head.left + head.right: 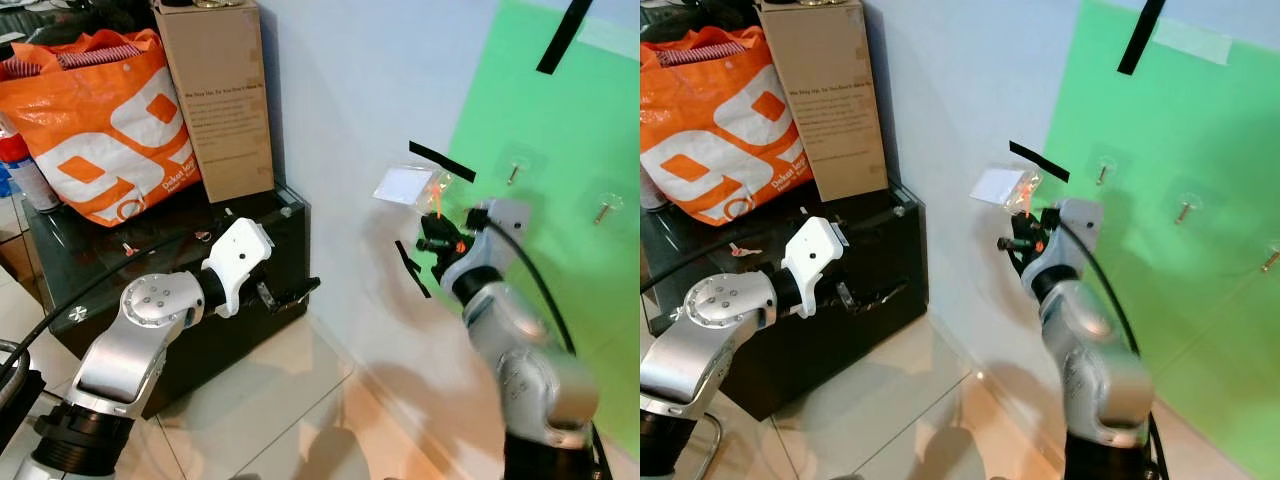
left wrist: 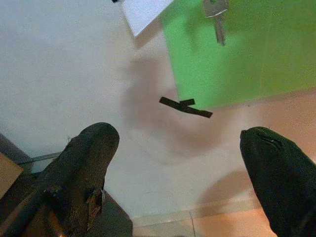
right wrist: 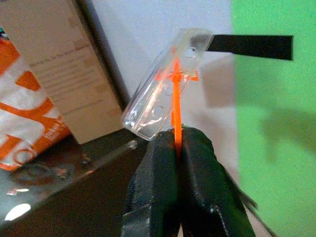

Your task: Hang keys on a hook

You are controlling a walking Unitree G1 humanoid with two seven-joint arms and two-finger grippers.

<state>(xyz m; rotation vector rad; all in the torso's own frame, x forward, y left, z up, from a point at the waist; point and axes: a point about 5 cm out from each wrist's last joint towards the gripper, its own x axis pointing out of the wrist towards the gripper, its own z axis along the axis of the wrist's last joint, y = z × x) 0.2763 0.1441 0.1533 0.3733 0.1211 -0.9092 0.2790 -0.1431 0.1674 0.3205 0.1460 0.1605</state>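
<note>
R gripper [image 3: 177, 148] pinches the orange cord [image 3: 176, 113] of the keys' clear tag [image 3: 163, 91], raised near the wall, short of the hooks [image 1: 513, 172]. Light, dangly, will swing; hold by cord. L gripper [image 2: 182, 168] idle, fingers wide

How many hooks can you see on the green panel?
3: one hook nearest the raised right claw, a second hook farther right, a third hook at the picture's edge. More may lie outside it.

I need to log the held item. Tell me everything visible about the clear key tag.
The clear key tag is a flat, transparent plastic sleeve with small holes, tied by an orange cord. It stands tilted above the right gripper, whose shut fingers pinch the cord. It is held up before the white wall, beside the green panel.
</note>
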